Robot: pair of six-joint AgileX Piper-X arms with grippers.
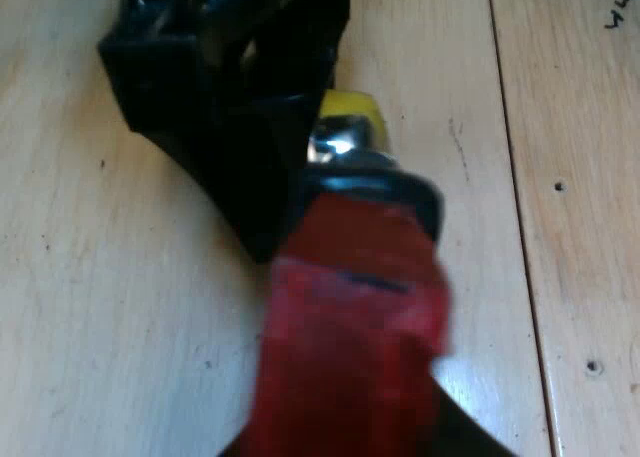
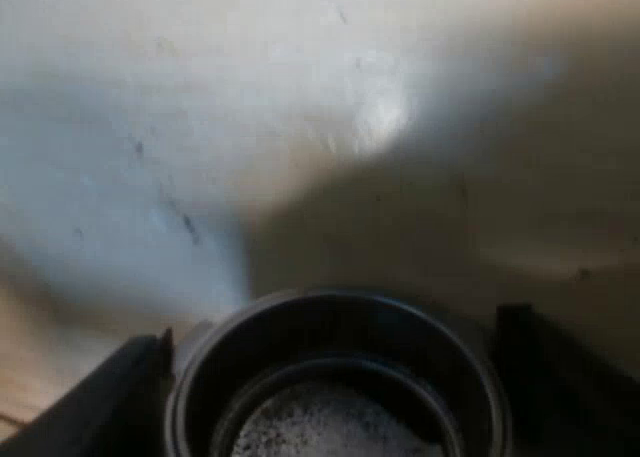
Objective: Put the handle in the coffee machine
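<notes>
Two black fingers (image 2: 110, 397) of the right gripper (image 2: 335, 377) point down, squeezing the round metal holder (image 1: 350, 307) with its red-ended dark handle; the left gripper (image 1: 350, 445) holds the handle.

The right tool (image 2: 335, 372) has two black, blocky, flat-sided fingers (image 2: 125, 392).

You get bright warm light on the table (image 1: 110, 307); the holder (image 1: 335, 142) glints; right wrist view shows heavy shadow.

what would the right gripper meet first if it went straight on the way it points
The right gripper clasps the holder, so nothing nearer; beyond it, probably the table, depth unclear.
</notes>
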